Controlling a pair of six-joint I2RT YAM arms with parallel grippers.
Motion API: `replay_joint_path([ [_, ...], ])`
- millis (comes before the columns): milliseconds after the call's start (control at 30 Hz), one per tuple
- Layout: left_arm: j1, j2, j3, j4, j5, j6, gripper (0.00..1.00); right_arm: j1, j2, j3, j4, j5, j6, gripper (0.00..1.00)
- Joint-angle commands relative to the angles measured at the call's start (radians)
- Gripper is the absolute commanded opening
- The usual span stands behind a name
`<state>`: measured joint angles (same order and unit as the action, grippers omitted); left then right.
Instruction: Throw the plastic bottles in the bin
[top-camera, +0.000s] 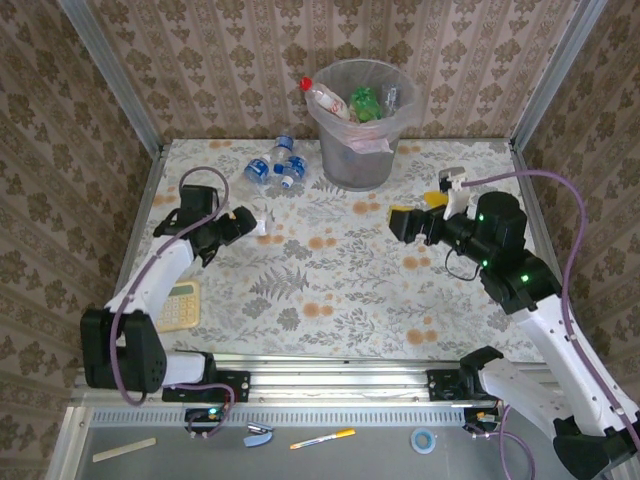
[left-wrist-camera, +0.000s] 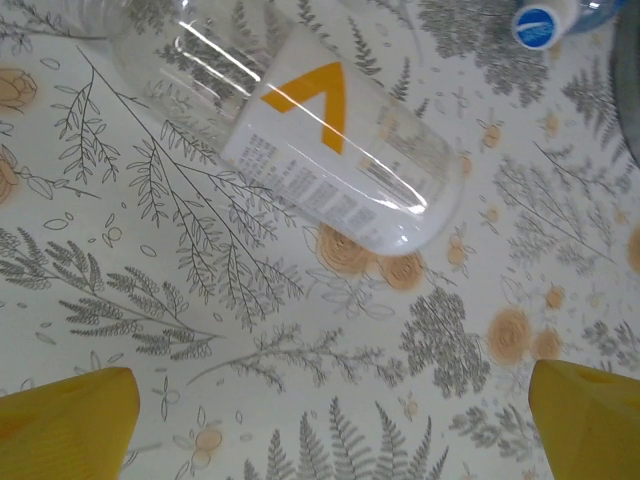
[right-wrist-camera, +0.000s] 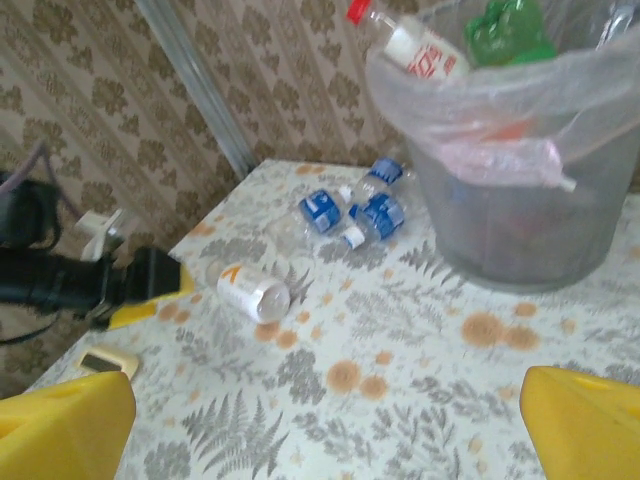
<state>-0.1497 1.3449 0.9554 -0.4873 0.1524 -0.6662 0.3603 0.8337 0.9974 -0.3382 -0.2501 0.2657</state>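
Left gripper (left-wrist-camera: 328, 432): yellow fingers (left-wrist-camera: 70, 428) spread wide with nothing between them, hovering over the cloth (left-wrist-camera: 150, 300) just short of the white-label bottle (left-wrist-camera: 340, 170). That bottle lies on its side, angled across the wrist view, one rounded end toward the jaws. Right gripper (right-wrist-camera: 322, 425): also wide and empty, mid-table, facing the bin (right-wrist-camera: 520, 215). Step in hand, my read: left arm on pre-grasp approach to that nearest bottle, no contact yet. Next move calls for advancing and dropping until the fingers straddle the barrel, probably with a wrist turn so the jaws cross the long axis rather than run along it. Round clear plastic on cloth will likely roll if one finger touches first. Then lift and carry to the bin at the far middle of the table. A cluster of blue-label bottles (top-camera: 276, 166) lies just left of the bin, near the back wall. Bin looks heaped: a red-cap bottle (top-camera: 318, 95) leans over the rim and a green bottle (top-camera: 365, 103) sits on top, so the drop should aim for the middle or it may bounce out. Room: open cloth between the arms and from bottle to bin. The side wall is close on the left arm's outer side, and the beige block (top-camera: 180, 305) sits near its forearm, off the path. Right arm well apart, no clash risk as things stand.
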Motion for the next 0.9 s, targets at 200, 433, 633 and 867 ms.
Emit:
replay_joint_path([
  [200,0.035,0.182,0.012,0.145,0.042,-0.131,1.0,0.074,-0.137,-0.129,-0.089,-0.012,0.058,1.0],
  [433,0.053,0.316,0.028,0.163,0.04,-0.17,0.99,0.083,-0.184,-0.166,-0.106,-0.006,0.071,1.0],
  [633,0.068,0.365,-0.013,0.206,0.059,-0.18,0.88,0.085,-0.202,-0.176,-0.111,0.004,0.067,1.0],
  [867,0.082,0.377,-0.045,0.216,0.061,-0.164,0.8,0.085,-0.21,-0.192,-0.109,0.015,0.063,1.0],
])
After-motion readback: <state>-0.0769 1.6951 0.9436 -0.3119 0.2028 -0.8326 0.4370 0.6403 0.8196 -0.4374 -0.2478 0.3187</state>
